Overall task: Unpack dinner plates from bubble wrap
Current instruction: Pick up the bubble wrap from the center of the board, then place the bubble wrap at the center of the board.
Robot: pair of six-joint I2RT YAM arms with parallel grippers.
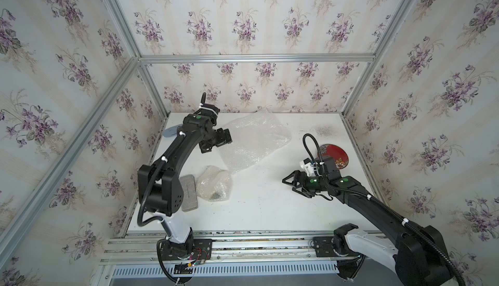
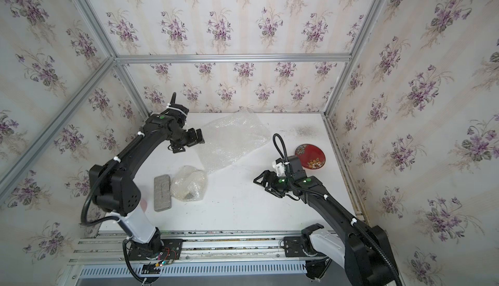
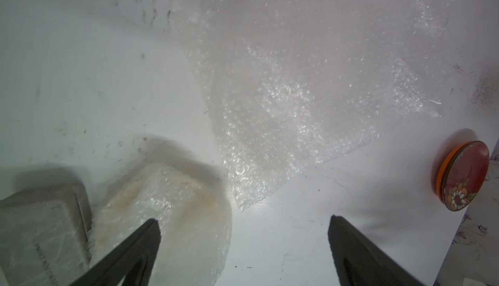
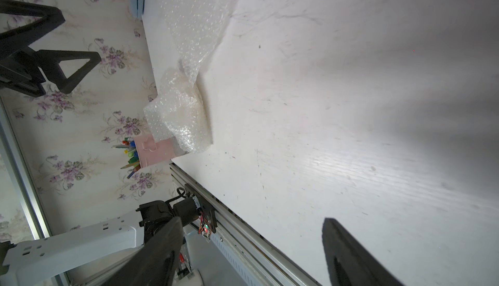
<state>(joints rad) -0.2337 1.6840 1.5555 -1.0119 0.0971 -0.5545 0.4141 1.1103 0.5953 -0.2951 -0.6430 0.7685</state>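
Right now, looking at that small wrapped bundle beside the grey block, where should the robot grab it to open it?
Probably the loose, puffed fold on top of the bundle, pinched from above or from its open right side. The grey block sits close on its left, and the crumpled plastic stands up, so the open left hand could catch it without squeezing what's inside.

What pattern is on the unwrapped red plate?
Painted flowers on the red plate; best in a top view.
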